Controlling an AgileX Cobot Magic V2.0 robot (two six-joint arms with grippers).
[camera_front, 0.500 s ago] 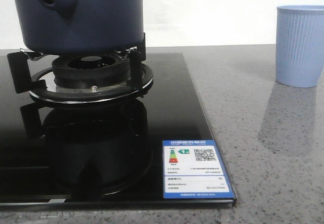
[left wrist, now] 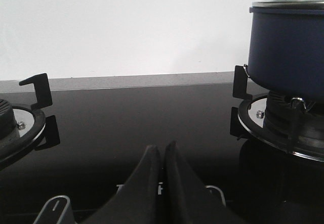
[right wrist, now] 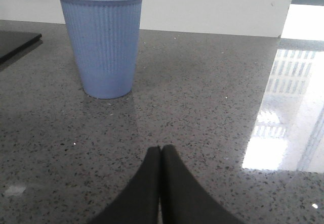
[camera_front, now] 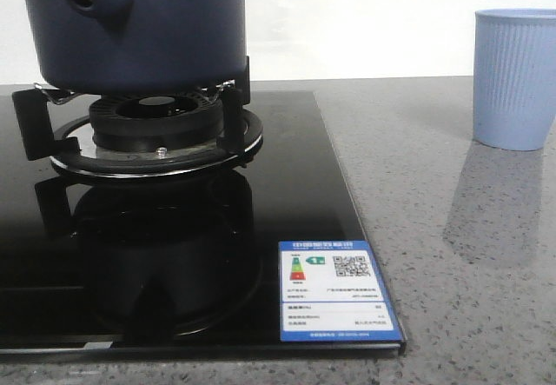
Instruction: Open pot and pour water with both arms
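Front view: the pot (camera_front: pixel 139 24) is seen upper left, set on the burner stand (camera_front: pixel 156 137); the cup (camera_front: pixel 514 76) is at far right on the counter (camera_front: pixel 452 229).

Left wrist view: the left gripper (left wrist: pixel 163 155) is shut tight w/ nothing held; the lid (left wrist: pixel 291 4) is on the pot at right.

Right wrist view: the right gripper (right wrist: pixel 160 155) is pressed shut, empty; the cup is at upper left.

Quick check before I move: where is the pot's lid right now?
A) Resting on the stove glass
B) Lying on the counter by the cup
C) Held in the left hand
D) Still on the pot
D: in the left wrist view the lid sits on top of the pot, and the left hand is closed and empty.
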